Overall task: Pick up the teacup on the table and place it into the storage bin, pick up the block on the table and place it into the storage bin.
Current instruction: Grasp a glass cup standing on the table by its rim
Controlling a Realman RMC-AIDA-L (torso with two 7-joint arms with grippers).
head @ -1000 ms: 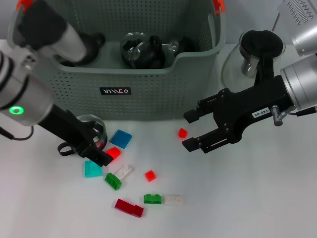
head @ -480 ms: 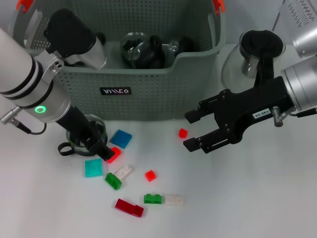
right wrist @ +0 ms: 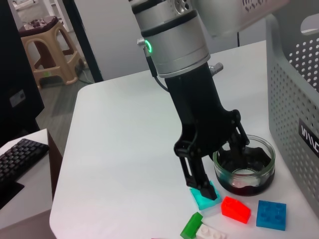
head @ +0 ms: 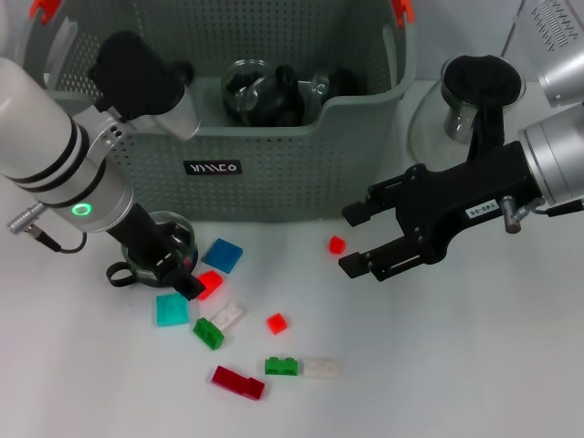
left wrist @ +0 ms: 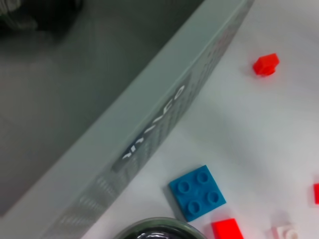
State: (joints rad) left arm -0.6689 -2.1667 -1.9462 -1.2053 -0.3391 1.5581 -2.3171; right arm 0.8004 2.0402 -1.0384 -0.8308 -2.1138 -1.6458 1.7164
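— Teacup location?
— On the table just before the storage bin; the left gripper straddles its rim, one finger outside and down by the teal block, jaws apart.
— Visible from the head?
— Yes, and the right wrist view also shows that straddle. Right gripper hangs open, empty, near a red block.

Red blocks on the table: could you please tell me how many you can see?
4: one near the right gripper, one beside the left gripper, one mid-cluster, and a dark-red one nearest. Others may be hidden.
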